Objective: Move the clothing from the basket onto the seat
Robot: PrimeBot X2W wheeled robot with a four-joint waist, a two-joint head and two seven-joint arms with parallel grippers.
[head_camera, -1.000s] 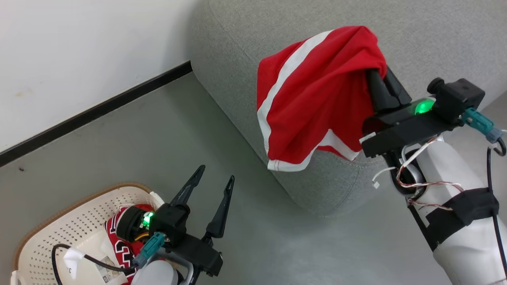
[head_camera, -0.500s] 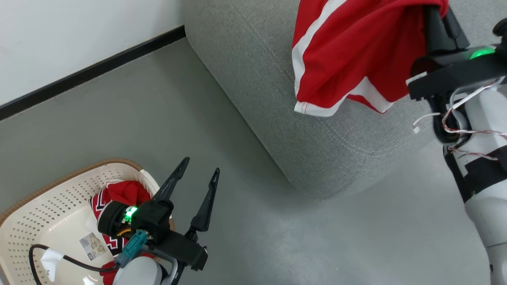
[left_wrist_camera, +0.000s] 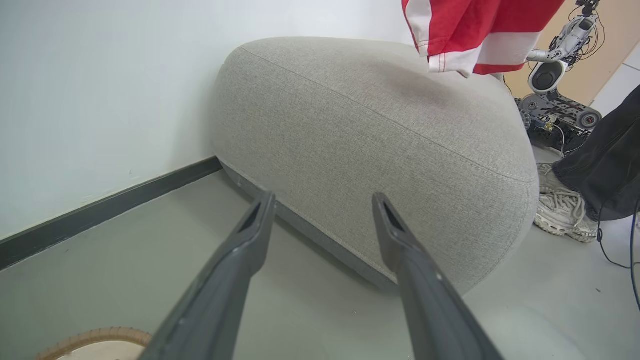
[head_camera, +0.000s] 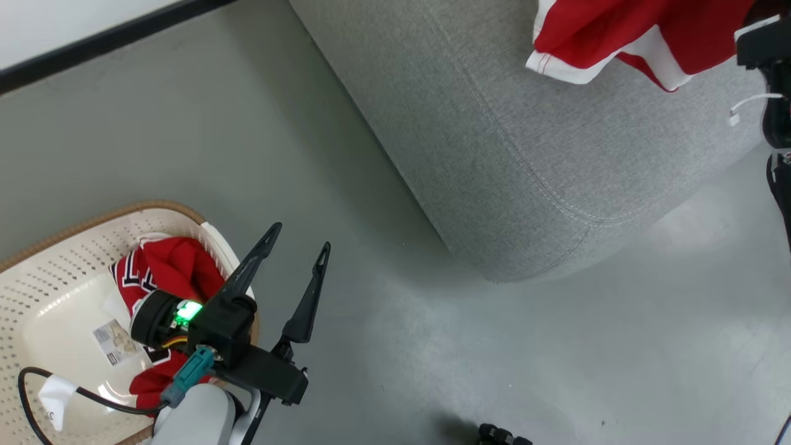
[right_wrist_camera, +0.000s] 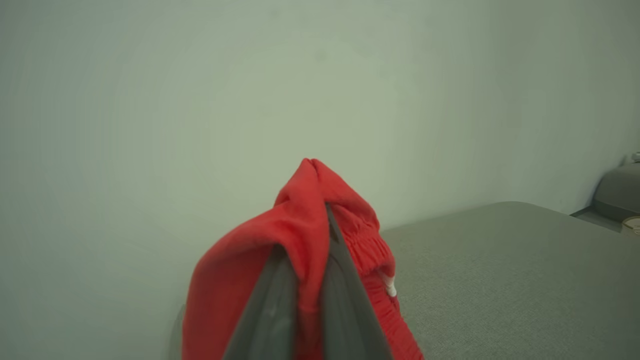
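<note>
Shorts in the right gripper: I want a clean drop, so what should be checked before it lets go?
1. Right gripper shut on shorts: ok.
2. Shorts above sofa: ok.
3. Shorts resting on sofa: not ok, they hang above it.
4. Left gripper open and empty: ok.
5. Basket emptied: not ok, a jersey lies inside.
</note>
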